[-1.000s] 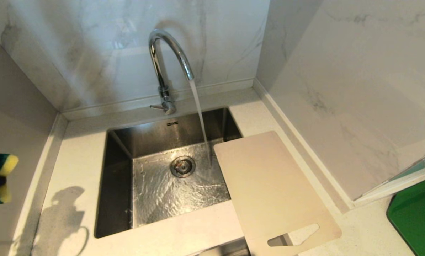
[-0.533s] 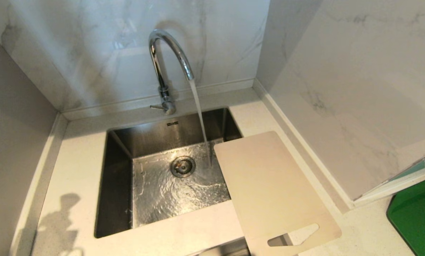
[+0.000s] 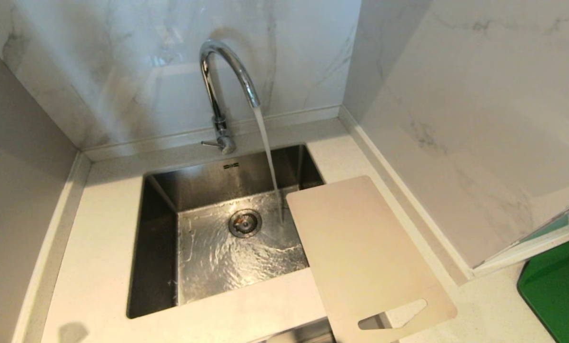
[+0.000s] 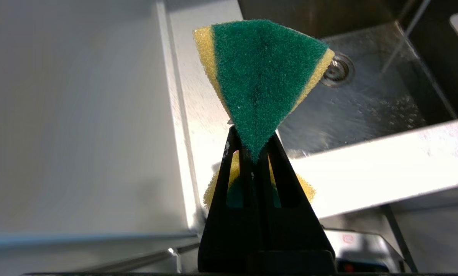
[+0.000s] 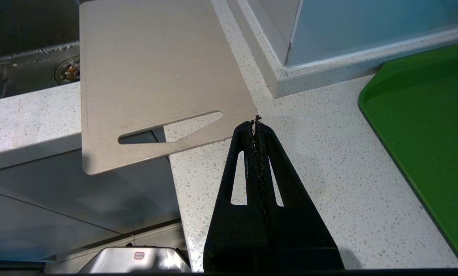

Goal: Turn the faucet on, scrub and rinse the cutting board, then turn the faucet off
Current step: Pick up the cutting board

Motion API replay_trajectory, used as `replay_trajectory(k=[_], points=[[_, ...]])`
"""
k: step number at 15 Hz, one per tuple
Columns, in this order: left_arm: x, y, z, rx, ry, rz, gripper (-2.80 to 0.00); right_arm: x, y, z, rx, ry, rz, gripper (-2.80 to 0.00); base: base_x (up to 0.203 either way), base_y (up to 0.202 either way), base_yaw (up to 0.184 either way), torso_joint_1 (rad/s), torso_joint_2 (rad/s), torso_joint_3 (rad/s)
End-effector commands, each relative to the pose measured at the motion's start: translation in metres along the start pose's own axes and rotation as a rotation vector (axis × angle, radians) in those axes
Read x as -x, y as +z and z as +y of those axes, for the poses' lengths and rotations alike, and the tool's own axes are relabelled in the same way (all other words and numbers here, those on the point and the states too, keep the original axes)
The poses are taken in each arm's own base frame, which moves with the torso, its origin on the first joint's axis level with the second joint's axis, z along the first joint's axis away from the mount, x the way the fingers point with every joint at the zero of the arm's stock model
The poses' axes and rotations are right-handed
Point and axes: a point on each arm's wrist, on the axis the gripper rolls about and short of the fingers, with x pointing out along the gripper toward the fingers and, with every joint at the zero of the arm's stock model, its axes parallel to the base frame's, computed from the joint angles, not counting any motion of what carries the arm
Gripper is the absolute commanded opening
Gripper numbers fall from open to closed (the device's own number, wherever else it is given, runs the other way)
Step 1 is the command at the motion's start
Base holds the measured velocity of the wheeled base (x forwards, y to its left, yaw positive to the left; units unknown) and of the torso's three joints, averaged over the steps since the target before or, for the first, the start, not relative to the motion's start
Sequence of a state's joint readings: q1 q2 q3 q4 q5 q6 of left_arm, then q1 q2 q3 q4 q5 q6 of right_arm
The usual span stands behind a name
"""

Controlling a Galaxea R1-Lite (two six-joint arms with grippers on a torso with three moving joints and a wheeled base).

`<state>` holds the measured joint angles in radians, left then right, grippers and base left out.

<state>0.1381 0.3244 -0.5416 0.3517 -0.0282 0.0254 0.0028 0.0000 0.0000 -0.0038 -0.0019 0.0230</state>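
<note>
Faucet (image 3: 227,90) is running, water is pouring into the sink (image 3: 160,247) just off the far corner of the cutting board (image 3: 360,257), so turn-on looks done and we're sitting in the scrub step. Left gripper (image 4: 251,153) is clenching the green-and-yellow sponge (image 4: 261,80), hanging off the near-left side of the sink, outside the head view. Board is lying flat over the sink's right rim and the counter (image 3: 98,228), slotted handle end poking past the counter's front edge; it's well apart from the sponge, across the basin. Right gripper (image 5: 256,126) is closed on nothing, parking just beside the board's handle end. Next move, I'd judge: carrying the sponge across the basin, green face down onto the board. Can't tell from here whether the board is getting wet
</note>
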Motion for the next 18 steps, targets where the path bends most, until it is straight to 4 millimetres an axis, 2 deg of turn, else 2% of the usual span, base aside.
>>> replay_trajectory(k=[1, 7, 11, 15, 18], points=[[0.004, -0.011, -0.002, 0.002, -0.078, -0.012, -2.80, 0.000, 0.000, 0.000, 0.000, 0.001, 0.001, -2.80, 0.000, 0.000, 0.000, 0.000, 0.00, 0.000], [-0.013, -0.030, -0.004, -0.038, -0.173, -0.022, -2.80, 0.000, 0.000, 0.000, 0.000, 0.001, 0.001, -2.80, 0.000, 0.000, 0.000, 0.000, 0.00, 0.000], [-0.011, -0.032, 0.000, -0.053, -0.282, -0.033, -2.80, 0.000, 0.000, 0.000, 0.000, 0.001, 0.001, -2.80, 0.000, 0.000, 0.000, 0.000, 0.00, 0.000], [-0.009, -0.058, 0.003, -0.052, -0.147, -0.039, -2.80, 0.000, 0.000, 0.000, 0.000, 0.001, 0.001, -2.80, 0.000, 0.000, 0.000, 0.000, 0.00, 0.000], [-0.016, -0.079, 0.004, -0.063, -0.008, 0.028, -2.80, 0.000, 0.000, 0.000, 0.001, 0.001, 0.001, -2.80, 0.000, 0.000, 0.000, 0.000, 0.00, 0.000]])
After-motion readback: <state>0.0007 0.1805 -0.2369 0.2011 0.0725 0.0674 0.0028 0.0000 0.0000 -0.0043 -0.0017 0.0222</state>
